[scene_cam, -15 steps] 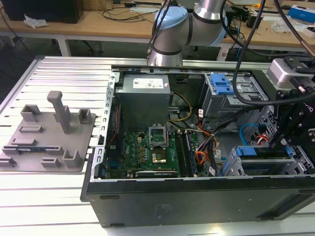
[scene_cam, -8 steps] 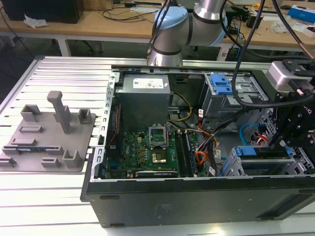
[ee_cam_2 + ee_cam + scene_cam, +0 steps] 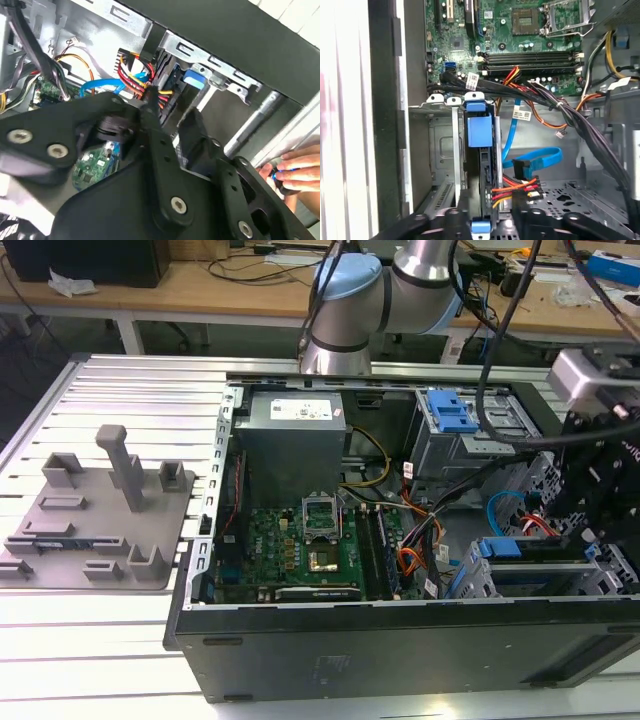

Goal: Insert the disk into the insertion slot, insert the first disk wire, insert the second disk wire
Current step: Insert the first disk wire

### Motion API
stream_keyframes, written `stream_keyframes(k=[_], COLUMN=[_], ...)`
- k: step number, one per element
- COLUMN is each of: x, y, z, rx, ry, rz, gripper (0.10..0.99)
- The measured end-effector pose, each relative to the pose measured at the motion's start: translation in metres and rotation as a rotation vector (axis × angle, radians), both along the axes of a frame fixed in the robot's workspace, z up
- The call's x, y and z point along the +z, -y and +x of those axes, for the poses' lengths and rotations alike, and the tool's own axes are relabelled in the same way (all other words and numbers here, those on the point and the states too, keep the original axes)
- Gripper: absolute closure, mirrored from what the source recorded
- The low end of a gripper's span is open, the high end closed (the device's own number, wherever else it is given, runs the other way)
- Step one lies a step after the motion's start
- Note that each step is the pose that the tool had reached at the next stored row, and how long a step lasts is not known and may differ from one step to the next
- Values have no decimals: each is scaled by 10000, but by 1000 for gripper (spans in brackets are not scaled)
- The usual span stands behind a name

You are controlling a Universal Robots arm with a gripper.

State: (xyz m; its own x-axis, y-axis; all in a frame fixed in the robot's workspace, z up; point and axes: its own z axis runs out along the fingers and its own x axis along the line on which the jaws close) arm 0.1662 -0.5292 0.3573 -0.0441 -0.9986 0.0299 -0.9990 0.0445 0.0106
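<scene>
The disk [image 3: 480, 131] stands on edge in the insertion slot [image 3: 440, 150]; in the exterior view it lies at eight o'clock from the gripper [image 3: 487, 216], long axis nine-to-three; whether the jaws pinch it, I cannot tell.

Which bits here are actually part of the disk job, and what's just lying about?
Job:
- disk, in the insertion slot
- blue cable
- red-yellow wire bundle

Lying about:
- grey fixture plate
- motherboard
- power supply
- drive box with blue tab
- person's hand
</scene>
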Motion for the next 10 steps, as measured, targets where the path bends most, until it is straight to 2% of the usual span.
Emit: stream_keyframes(k=[2,10], x=[100,115], y=[-8,-11], z=[-1,0], rx=[0,1], ry=[0,0], rz=[0,-6], gripper=[545,545])
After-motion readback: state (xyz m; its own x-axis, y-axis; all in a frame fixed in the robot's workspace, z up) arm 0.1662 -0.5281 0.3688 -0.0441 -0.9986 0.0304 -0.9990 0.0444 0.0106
